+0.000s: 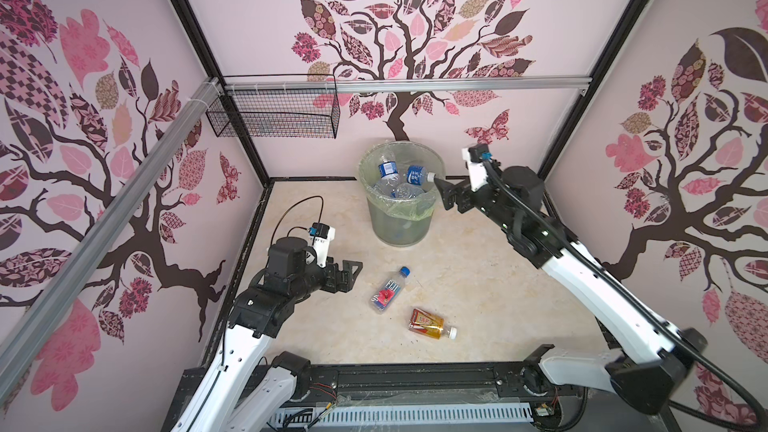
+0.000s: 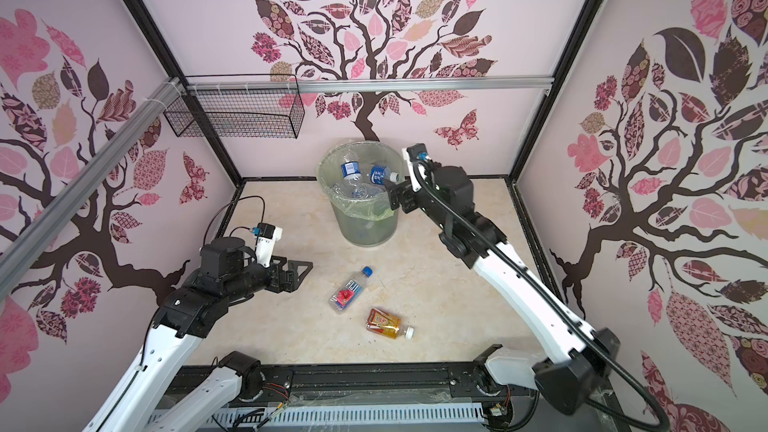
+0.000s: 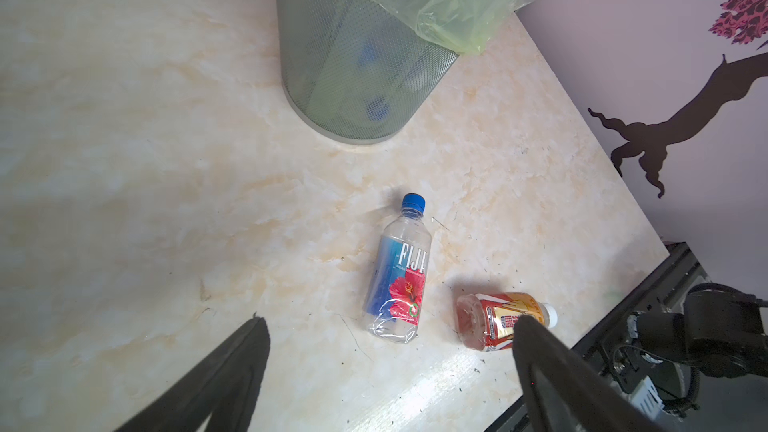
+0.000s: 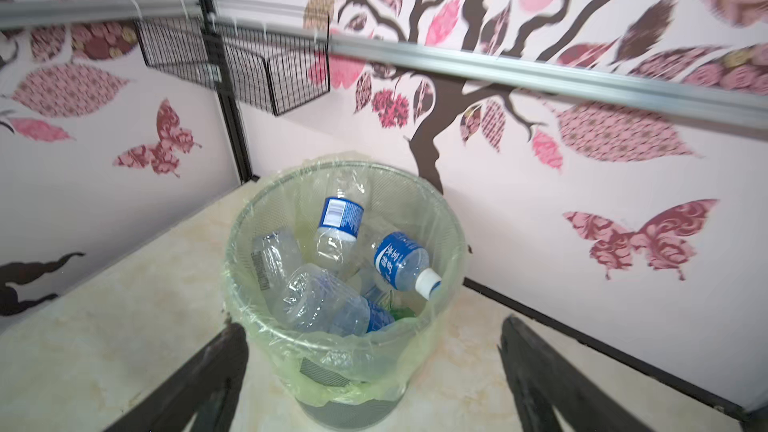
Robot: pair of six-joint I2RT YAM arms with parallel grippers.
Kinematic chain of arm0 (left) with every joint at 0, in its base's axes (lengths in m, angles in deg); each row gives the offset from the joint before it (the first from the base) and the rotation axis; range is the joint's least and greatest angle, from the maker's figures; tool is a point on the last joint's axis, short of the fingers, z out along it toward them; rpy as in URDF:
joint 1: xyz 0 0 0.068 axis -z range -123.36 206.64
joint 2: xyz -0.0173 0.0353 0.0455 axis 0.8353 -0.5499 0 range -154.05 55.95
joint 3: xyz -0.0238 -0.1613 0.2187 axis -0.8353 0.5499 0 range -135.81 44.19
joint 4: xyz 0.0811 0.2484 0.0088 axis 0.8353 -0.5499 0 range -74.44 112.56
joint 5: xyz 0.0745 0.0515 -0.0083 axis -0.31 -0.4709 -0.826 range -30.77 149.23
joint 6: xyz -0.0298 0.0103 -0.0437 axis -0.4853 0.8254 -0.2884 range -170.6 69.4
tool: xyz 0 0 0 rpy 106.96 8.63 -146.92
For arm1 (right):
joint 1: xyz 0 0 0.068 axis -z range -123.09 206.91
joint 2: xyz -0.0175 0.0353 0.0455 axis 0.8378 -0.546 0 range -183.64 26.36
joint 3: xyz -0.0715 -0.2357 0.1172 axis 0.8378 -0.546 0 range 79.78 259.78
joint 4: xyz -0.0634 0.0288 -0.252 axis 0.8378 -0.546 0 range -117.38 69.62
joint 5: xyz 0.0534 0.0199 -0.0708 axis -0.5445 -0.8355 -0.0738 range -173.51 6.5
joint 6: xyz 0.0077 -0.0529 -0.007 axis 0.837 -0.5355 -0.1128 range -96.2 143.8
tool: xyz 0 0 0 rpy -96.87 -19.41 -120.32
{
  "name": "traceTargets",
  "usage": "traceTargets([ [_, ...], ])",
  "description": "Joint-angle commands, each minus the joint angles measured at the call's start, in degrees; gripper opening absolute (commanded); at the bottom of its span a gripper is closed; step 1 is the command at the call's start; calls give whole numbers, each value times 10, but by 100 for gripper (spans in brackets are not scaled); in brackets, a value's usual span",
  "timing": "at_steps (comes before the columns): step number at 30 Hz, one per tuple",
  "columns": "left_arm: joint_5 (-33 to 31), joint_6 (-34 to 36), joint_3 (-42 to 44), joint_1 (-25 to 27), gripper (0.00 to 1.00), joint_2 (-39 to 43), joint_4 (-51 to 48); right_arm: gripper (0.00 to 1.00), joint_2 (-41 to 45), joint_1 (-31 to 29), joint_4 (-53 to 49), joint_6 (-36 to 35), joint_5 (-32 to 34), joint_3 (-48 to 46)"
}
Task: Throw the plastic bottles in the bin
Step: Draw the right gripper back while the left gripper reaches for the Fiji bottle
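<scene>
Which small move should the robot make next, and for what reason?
Probably lower the left gripper onto the Fiji bottle: its jaws stand open and empty beside it, and that bottle lies nearer than the amber bottle. The right gripper is open, far off at the bin.

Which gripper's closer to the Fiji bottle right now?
Left. The left gripper is open just beside the Fiji bottle, not touching it. The right gripper is open up at the bin rim, well beyond the bottle.
</scene>
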Motion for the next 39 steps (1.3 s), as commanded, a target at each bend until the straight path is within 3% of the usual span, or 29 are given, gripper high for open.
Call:
traceTargets([
  [1,31,-12,7,7,92,-19,38,98,73,0,14,19,46,-60],
  [7,-25,-23,22,74,88,-58,60,99,156,0,-9,57,90,-166],
  [12,-68,-44,23,115,74,-104,59,99,194,0,-13,126,42,-245],
  [15,-118,-49,27,134,76,-114,63,99,205,0,-27,146,31,-281],
  [19,-121,-64,32,143,78,-142,75,100,222,0,-58,162,21,-324],
  [29,-216,-68,30,267,87,-274,128,100,260,0,-68,177,17,-374],
  [39,-231,-72,51,282,86,-359,165,100,268,0,-67,178,10,-375],
])
